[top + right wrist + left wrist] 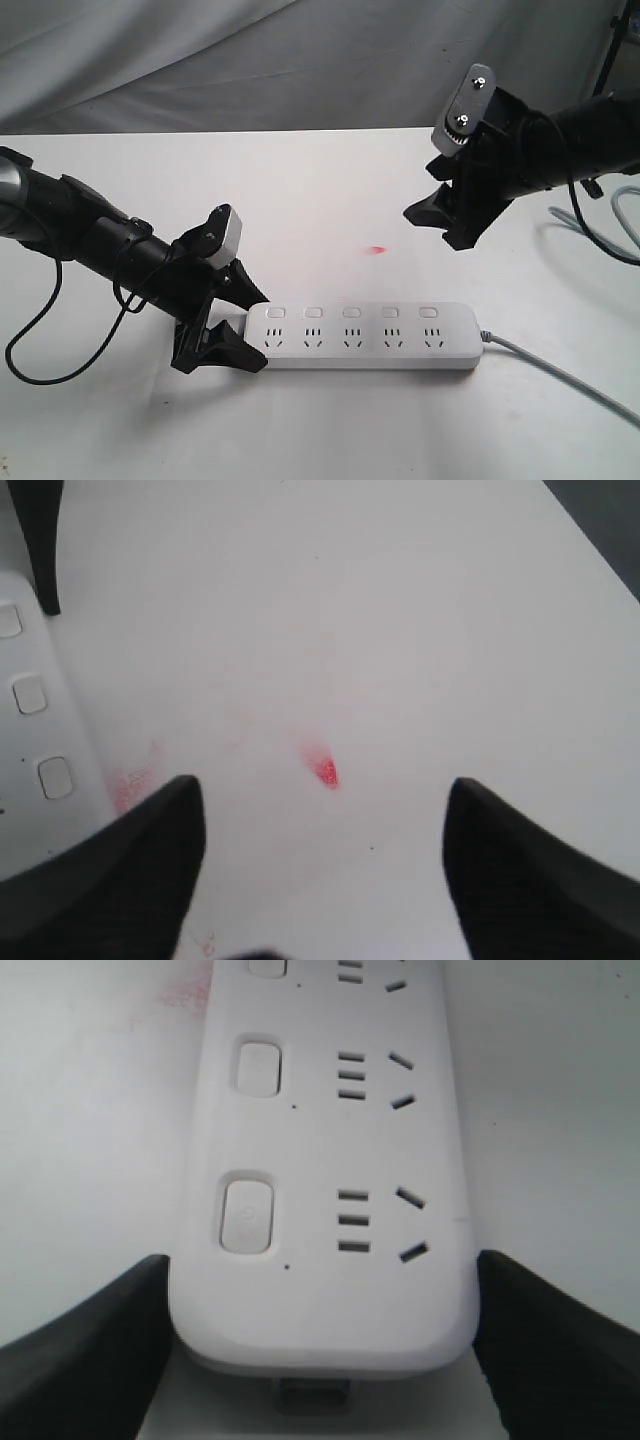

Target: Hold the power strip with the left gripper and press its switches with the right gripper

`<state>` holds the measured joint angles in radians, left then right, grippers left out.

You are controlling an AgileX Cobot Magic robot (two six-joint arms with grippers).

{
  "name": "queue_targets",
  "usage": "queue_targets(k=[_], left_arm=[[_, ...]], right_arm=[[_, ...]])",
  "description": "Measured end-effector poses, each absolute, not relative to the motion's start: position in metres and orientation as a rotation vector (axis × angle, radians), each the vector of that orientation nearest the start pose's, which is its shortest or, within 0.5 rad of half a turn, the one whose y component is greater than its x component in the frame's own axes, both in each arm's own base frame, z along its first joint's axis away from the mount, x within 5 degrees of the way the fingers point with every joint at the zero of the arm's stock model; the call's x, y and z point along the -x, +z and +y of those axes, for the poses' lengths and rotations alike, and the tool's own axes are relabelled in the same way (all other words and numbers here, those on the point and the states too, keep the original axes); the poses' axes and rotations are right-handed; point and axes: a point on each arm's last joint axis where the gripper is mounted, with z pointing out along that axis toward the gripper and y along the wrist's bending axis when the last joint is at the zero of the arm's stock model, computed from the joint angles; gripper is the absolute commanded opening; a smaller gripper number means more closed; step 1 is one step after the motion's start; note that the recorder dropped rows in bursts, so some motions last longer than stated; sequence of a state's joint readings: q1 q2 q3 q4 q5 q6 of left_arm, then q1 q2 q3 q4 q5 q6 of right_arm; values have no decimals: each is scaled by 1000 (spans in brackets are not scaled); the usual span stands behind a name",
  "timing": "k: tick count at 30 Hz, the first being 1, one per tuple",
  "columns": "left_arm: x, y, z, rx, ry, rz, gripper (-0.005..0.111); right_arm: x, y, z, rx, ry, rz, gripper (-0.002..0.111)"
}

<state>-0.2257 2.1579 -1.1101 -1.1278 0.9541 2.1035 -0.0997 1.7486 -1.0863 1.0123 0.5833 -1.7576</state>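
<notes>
1. We see the left gripper (pixel 255 333) with its jaws spread wide around one rounded end of the power strip (pixel 370 338). One jaw lies against each long edge, and in the wrist view both appear to touch the plastic, so it has hold of the strip.
2. From that grip the strip lies flat on the white table (pixel 300 190) and runs straight away from the jaws. Its switches (pixel 351 313) are in a row along one edge, and the grey cord (pixel 560 375) leaves the far end.
3. The right gripper (pixel 437 228) hangs in the air, clear of the strip and on its switch side. Its fingers are parted, with nothing between them and touching nothing.
4. Between those parted fingers we see only bare table and a small red mark (pixel 376 250).
</notes>
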Motion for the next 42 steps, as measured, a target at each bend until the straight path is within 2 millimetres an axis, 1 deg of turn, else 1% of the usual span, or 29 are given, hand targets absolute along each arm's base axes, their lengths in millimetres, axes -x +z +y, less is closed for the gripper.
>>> queue_targets(k=[3, 6, 16, 19, 21, 25, 31, 38, 42], left_arm=[[-330, 83, -145, -1703, -939, 1875, 0], [-330, 83, -145, -1703, -939, 1875, 0], [-330, 83, -145, -1703, -939, 1875, 0], [-330, 83, -145, -1703, -939, 1875, 0], [-330, 83, -145, -1703, -939, 1875, 0], [-330, 83, -145, -1703, -939, 1875, 0], [-330, 83, -145, -1703, -939, 1875, 0], [-330, 83, -145, -1703, -939, 1875, 0], [-330, 83, -145, -1703, -939, 1875, 0]], right_arm=[[-362, 213, 7, 1008, 167, 2116, 30], [-362, 213, 7, 1004, 169, 2116, 22], [-361, 213, 9, 950, 230, 2144, 12], [-360, 214, 11, 943, 259, 2141, 6], [-360, 217, 11, 931, 267, 2134, 0], [-354, 233, 14, 912, 287, 2102, 0], [-337, 264, 22, 938, 362, 2028, 0], [-318, 302, 26, 805, 402, 1987, 0], [-306, 329, 25, 721, 364, 1929, 0]])
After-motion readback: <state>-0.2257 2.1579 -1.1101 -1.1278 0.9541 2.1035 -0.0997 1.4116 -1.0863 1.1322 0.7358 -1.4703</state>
